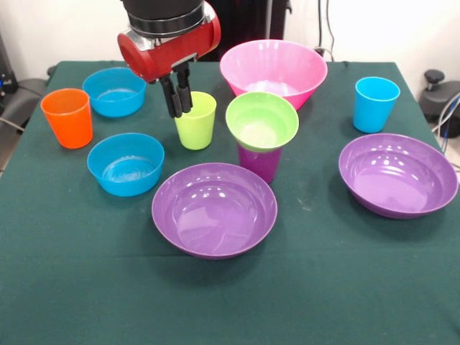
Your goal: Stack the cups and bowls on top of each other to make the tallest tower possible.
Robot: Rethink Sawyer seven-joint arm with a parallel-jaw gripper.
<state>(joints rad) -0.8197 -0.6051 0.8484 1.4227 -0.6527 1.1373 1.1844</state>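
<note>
Four cups stand upright on the green table [72, 287]: the orange cup [67, 117] at far left, the lime green cup [196, 120], the light blue cup [375, 104] and the purple cup [259, 162], which carries the small green bowl [262, 120] (tilted slightly). The gripper [180, 93] hangs well above the height of the lime cup's rim, fingers nearly together, holding nothing. Two purple bowls [214, 210] [398, 175], two blue bowls [115, 92] [126, 164] and the pink bowl [273, 70] sit separately.

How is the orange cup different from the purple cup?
The orange cup is empty and open on top; the purple cup has a green bowl sitting on it. The orange cup stands near the table's edge, the purple cup mid-table. Both stand upright.
</note>
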